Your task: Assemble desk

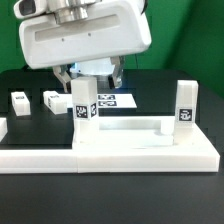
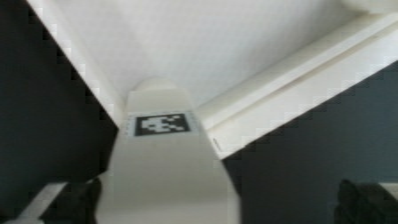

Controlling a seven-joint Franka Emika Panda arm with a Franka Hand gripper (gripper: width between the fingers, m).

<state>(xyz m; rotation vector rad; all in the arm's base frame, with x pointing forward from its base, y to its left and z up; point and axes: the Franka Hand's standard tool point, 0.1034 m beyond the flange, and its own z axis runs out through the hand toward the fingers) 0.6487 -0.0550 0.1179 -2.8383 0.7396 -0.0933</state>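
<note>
The desk's white tabletop [image 1: 130,126] lies flat with its raised rim up, and two square white legs stand on it. One leg [image 1: 85,106] is at the exterior view's left, the other leg [image 1: 183,104] at its right; both carry black-and-white tags. My gripper [image 1: 95,76] hangs just above the left one, open. In the wrist view that tagged leg [image 2: 164,150] runs up between my dark fingers [image 2: 68,203], closer to one of them, and neither finger presses it. Behind it lies the tabletop [image 2: 107,40].
Two loose white legs [image 1: 20,100] [image 1: 52,100] lie on the black table at the exterior view's left. The marker board [image 1: 118,100] lies behind the tabletop. A long low white rail [image 1: 100,158] runs along the front.
</note>
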